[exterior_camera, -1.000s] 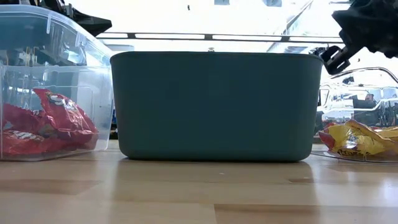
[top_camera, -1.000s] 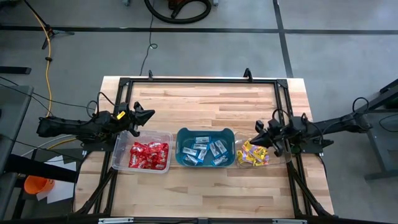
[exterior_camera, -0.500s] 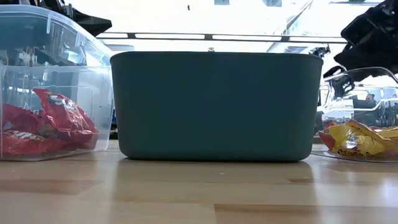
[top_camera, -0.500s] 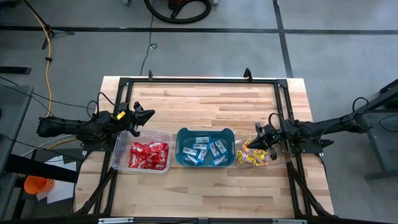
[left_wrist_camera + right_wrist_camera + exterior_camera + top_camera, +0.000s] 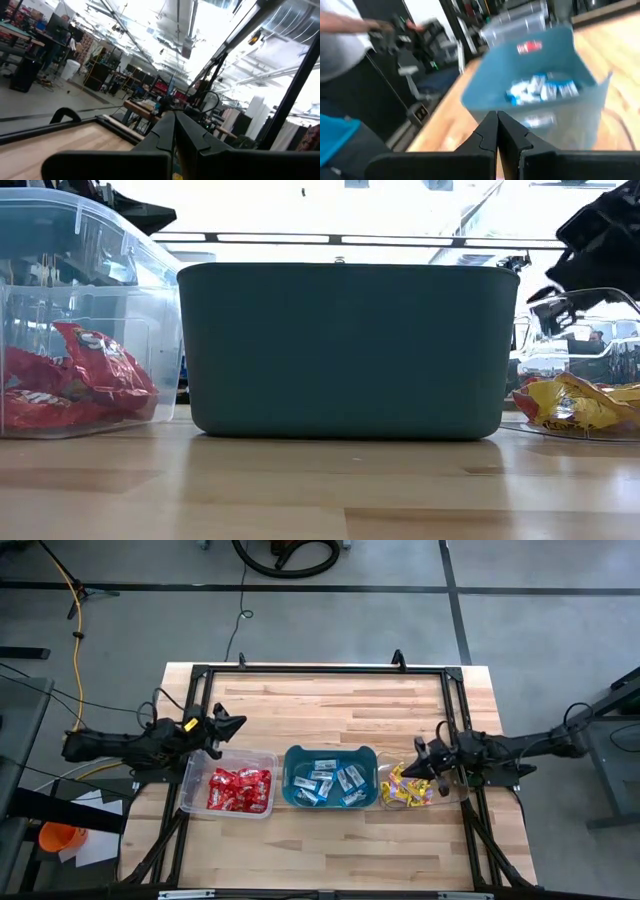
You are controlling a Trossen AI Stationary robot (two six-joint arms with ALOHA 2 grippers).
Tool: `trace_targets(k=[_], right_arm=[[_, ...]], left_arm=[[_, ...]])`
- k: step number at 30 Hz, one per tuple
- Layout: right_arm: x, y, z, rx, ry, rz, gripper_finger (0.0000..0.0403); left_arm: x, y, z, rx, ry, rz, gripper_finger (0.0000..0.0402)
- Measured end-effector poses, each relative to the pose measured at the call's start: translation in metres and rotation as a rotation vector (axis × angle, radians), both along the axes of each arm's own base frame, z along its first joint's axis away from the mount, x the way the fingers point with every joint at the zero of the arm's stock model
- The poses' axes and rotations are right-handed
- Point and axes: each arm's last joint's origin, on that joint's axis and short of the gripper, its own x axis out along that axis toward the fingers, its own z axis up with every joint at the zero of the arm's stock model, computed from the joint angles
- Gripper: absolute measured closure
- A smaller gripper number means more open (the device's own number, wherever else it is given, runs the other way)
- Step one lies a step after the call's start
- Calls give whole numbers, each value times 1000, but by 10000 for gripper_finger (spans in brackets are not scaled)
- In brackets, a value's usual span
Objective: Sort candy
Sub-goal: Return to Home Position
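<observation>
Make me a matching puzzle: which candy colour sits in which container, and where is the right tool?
Things:
1. red candy
2. yellow candy
3. blue-and-white candy
4. right tool

Places:
A. teal tub, middle
B. shut, above the right clear bin
C. left clear bin
D. in the right clear bin

Pairs: 1-C, 2-D, 3-A, 4-B.

The left tool hovers shut by the left clear bin's far corner.

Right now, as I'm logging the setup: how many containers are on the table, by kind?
Clear bins: 2, one with red candy, one with yellow candy
Teal tub: 1, with blue-and-white candy
Total: 3
</observation>
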Motion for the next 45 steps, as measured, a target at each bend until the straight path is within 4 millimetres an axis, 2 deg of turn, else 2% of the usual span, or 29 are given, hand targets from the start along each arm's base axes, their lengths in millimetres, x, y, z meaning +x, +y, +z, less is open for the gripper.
trace_targets(k=[6, 10, 19, 45], right_arm=[[-10, -1, 14, 20, -172, 0, 402], [-11, -1, 19, 26, -222, 4, 402], [-11, -1, 18, 26, -216, 5, 402], [-10, -1, 17, 24, -203, 8, 402]], left_arm=[[-7, 0, -1, 2, 0, -4, 401], [-9, 0, -6, 2, 48, -6, 401], [-7, -1, -30, 2, 292, -15, 401], [-7, -1, -30, 4, 293, -22, 401]])
